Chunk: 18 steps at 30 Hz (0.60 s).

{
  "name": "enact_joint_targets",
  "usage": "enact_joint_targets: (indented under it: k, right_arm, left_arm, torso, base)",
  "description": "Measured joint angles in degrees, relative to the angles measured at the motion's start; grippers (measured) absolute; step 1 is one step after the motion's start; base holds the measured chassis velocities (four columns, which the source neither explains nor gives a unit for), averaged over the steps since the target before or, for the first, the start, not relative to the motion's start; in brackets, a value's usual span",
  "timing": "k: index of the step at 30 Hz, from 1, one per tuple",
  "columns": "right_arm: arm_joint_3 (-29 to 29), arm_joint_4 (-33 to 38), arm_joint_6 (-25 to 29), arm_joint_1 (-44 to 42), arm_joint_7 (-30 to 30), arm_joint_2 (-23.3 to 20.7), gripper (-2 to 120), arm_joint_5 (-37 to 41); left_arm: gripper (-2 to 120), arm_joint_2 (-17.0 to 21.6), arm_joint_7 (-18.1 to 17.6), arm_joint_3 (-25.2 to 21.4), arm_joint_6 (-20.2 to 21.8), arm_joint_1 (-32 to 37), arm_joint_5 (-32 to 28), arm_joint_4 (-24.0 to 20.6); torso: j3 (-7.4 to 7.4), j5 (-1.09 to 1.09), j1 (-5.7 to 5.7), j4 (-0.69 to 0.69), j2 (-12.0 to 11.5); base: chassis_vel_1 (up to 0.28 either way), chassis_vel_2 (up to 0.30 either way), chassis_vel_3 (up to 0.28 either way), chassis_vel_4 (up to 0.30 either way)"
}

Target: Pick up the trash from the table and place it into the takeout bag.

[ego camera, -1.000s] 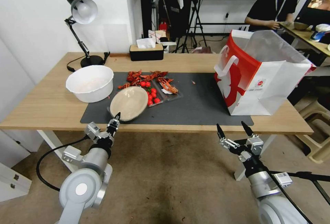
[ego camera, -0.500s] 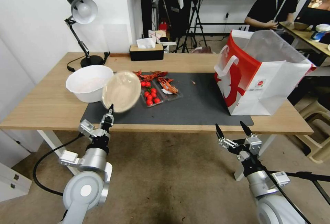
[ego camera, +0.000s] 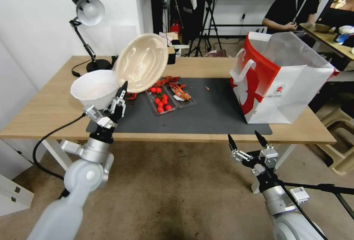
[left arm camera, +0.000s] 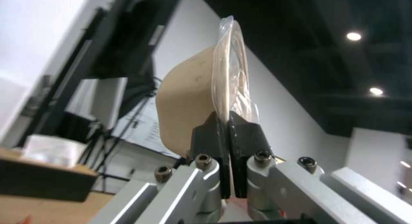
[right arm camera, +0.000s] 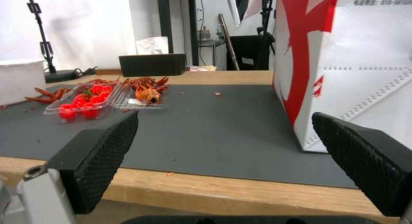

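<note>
Above table (ego camera: 55, 111), left gripper (ego camera: 123, 87) raised plate (ego camera: 141, 62) higher, more upright.

The raised beige plate (ego camera: 142, 62) hides most of the black tissue box behind it and the far right rim of the white bowl (ego camera: 94, 88). The takeout bag (ego camera: 280, 81) hides its own contents and the desk (ego camera: 44, 114) behind it

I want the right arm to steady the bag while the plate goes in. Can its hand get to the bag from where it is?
Probably yes. The right hand hangs open just off the table's near edge, with bare mat between it and the bag.
</note>
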Motion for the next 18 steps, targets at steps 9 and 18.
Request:
enact_joint_targets:
  k: [9,18]
  right_arm:
    - [0.42,1.98,0.10,-2.25,0.16,1.51,100,-1.86]
    - [0.84,4.25,-0.04,-4.24,0.30,3.27,100,-3.59]
  left_arm:
    - [0,2.18,1.86,6.74,2.11,-11.52,-2.39,4.56]
    - [0,-1.03,0.90,19.48,4.08,-26.08,-3.54,11.04]
  torso:
    - [0.00,0.00,0.00,-0.01,0.00]
    - [0.00,0.01,-0.01,-0.01,0.00]
  base:
    - [0.000,0.000,0.000,0.000]
    - [0.000,0.000,0.000,0.000]
